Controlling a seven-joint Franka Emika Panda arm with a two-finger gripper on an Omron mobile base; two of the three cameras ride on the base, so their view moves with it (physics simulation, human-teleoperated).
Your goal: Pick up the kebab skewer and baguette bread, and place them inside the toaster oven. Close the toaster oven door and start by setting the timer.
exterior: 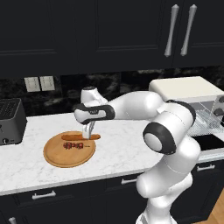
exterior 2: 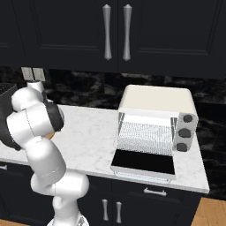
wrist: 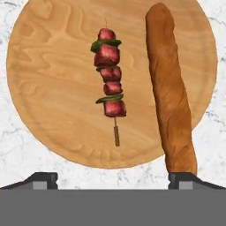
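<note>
The kebab skewer (wrist: 109, 77), red chunks with green pieces on a thin stick, lies in the middle of a round wooden board (wrist: 53, 88). Beside it on the same board lies the baguette bread (wrist: 170, 88), long and orange-brown. My gripper (wrist: 113, 178) hangs open above the board's edge, and one fingertip (wrist: 185, 180) is level with the baguette's near end. From the left base view, the gripper (exterior: 89, 134) points down over the baguette (exterior: 81, 137), with the skewer (exterior: 74, 145) just in front. The cream toaster oven (exterior 2: 154, 103) stands to the right, its door (exterior 2: 143, 162) folded down flat and its rack showing.
A dark slot toaster (exterior: 11, 120) sits at the counter's far left. White marble counter (exterior: 122, 144) stretches between the board (exterior: 65, 157) and the toaster oven (exterior: 186, 89). Dark knobs (exterior 2: 187, 118) line the oven's right side. Black cabinets hang overhead.
</note>
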